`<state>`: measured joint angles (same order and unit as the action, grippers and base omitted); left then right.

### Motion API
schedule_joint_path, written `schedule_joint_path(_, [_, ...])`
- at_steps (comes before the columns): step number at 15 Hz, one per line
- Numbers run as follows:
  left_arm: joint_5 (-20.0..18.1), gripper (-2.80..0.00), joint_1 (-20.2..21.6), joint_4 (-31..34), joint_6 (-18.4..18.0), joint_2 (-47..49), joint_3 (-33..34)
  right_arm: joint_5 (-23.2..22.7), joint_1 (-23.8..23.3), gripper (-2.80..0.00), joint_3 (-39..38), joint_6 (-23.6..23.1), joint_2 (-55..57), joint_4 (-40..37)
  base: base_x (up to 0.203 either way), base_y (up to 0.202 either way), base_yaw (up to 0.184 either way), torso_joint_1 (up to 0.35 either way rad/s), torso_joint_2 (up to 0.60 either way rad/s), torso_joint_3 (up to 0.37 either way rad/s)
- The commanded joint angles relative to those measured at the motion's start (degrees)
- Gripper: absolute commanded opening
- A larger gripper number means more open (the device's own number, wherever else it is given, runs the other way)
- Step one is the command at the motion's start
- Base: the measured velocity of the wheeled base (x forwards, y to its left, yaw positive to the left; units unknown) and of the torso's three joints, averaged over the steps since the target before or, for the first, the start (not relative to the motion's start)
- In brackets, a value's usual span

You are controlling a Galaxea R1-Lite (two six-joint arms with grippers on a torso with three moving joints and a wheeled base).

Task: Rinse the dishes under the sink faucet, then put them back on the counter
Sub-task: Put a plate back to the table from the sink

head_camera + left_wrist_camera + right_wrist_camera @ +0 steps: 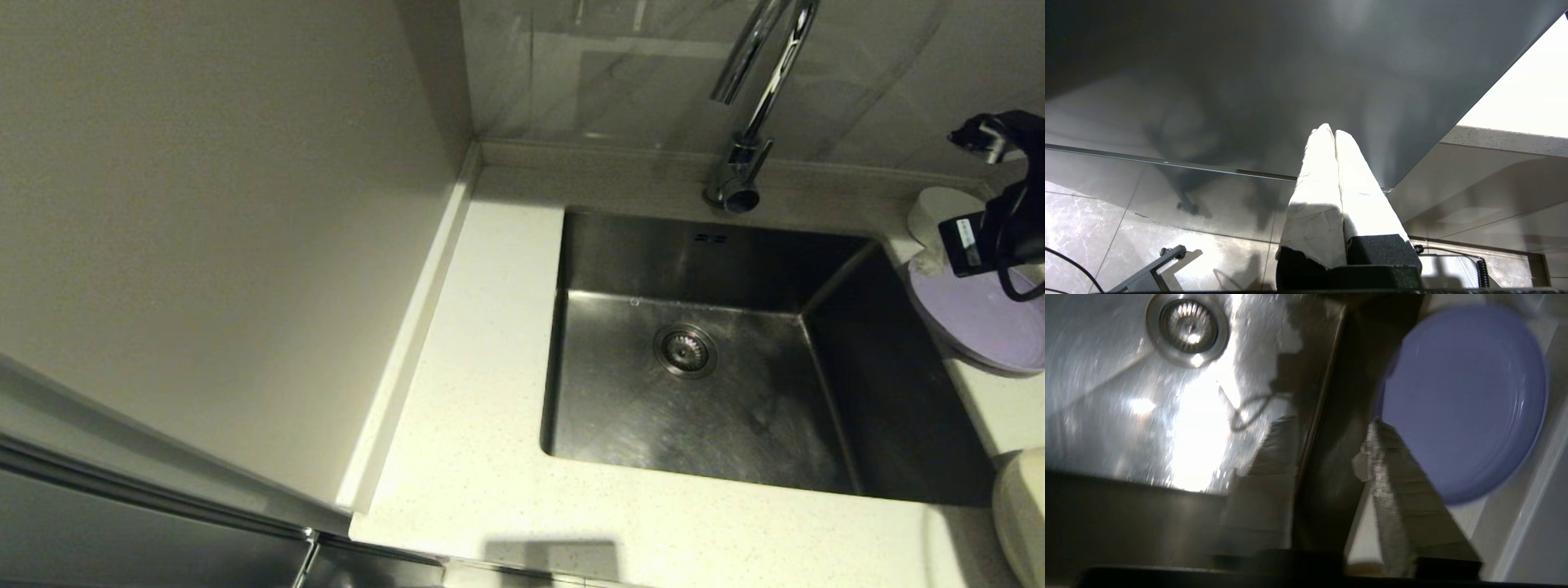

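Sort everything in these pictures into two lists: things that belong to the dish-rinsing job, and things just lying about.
Job:
sink
faucet
counter
purple plate
white bowl
cream plate
right gripper, fingers apart, above the sink's edge by the purple plate

Lying about:
wall panel
backsplash
left gripper, parked off the counter

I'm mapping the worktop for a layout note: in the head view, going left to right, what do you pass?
Bare counter → sink with its drain → lavender plate on the counter at the sink's right rim, with the right gripper above it.
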<state>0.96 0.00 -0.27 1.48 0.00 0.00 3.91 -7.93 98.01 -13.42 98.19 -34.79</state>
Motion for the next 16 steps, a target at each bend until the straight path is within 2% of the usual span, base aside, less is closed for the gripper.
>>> schedule_joint_path(1, [0.0,-2.8,-0.1,0.0,0.0,-0.2,0.0,0.3,-1.3,0.0,2.5,-0.6,6.6,5.6,0.0,0.0,0.0,0.0,0.0,0.0])
schedule_joint_path(2, [0.0,-2.8,0.0,0.0,0.0,-0.2,0.0,0.7,-2.7,0.0,2.4,-3.1,7.9,9.3,0.0,0.0,0.0,0.0,0.0,0.0])
schedule_joint_path(4, [0.0,-2.8,0.0,0.0,0.0,-0.2,0.0,1.2,-5.1,0.0,-0.2,-7.0,9.4,10.4,0.0,0.0,0.0,0.0,0.0,0.0])
schedule_joint_path(8, [0.0,-2.8,0.0,0.0,0.0,-0.2,0.0,1.4,-7.5,0.0,-3.6,-7.6,10.8,13.2,0.0,0.0,0.0,0.0,0.0,0.0])
schedule_joint_path(15, [0.0,-2.8,0.0,0.0,-0.1,-0.2,0.0,1.4,-7.8,0.0,-9.3,-8.4,9.9,14.0,0.0,0.0,0.0,0.0,0.0,0.0])
schedule_joint_path(16, [0.0,-2.8,0.0,0.0,0.0,-0.2,0.0,1.3,-7.8,-0.86,-9.9,-8.5,9.8,14.0,0.0,0.0,0.0,0.0,0.0,0.0])
